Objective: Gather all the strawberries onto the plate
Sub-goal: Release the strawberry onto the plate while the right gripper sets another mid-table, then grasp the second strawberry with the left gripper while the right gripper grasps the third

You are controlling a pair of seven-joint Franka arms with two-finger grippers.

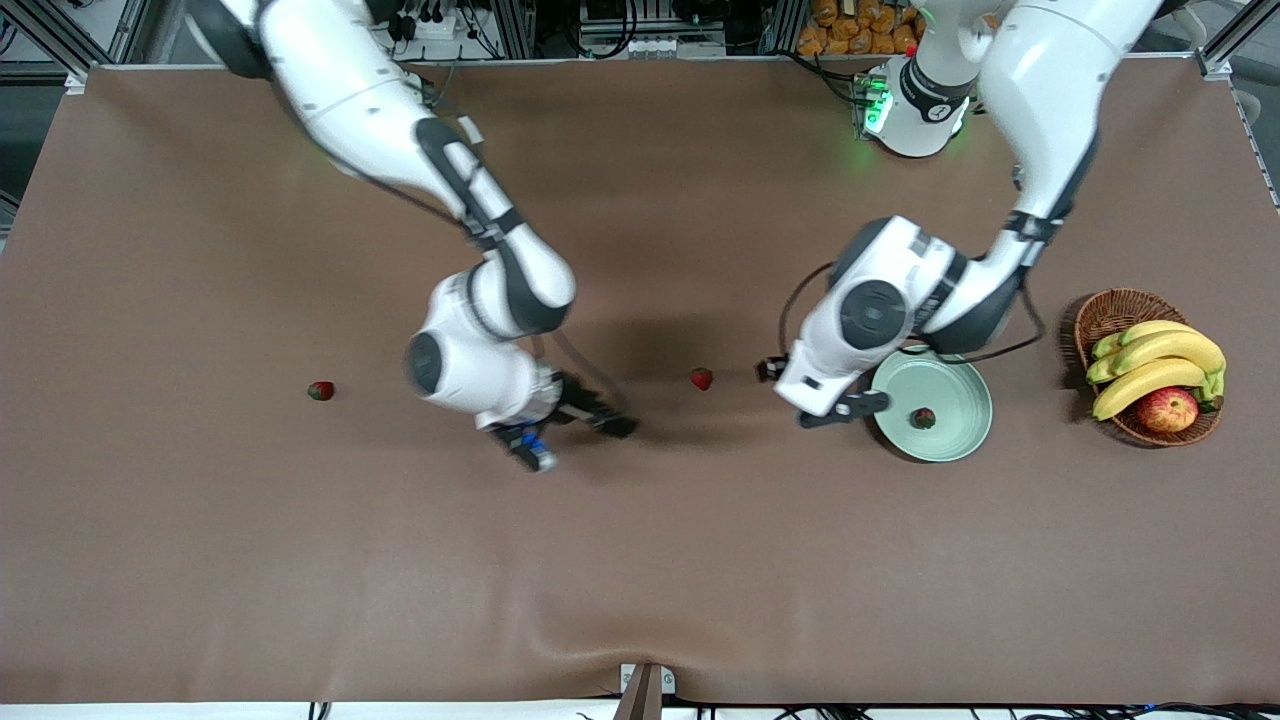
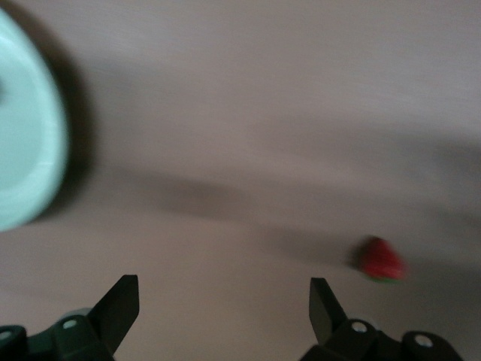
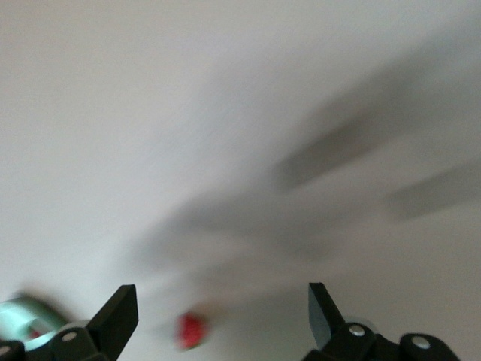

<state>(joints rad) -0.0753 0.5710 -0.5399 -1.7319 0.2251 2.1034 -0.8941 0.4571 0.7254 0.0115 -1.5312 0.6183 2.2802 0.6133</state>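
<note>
Open fingers (image 3: 120, 312); strawberry (image 3: 191, 330); plate (image 3: 22, 317) edge.

A plain brown table (image 1: 640, 560). A pale mint-green plate (image 1: 955, 385) at its three o'clock holds a red strawberry with a dark green cap (image 1: 923, 418). Further toward three o'clock, a brown wicker basket (image 1: 1105, 312) holds yellow bananas (image 1: 1160, 365) and a red-yellow apple (image 1: 1167, 409).

We see a wide brown cloth-covered table (image 1: 640, 560) edged above by grey aluminium framing (image 1: 520, 30) and black cables (image 1: 440, 20).
</note>
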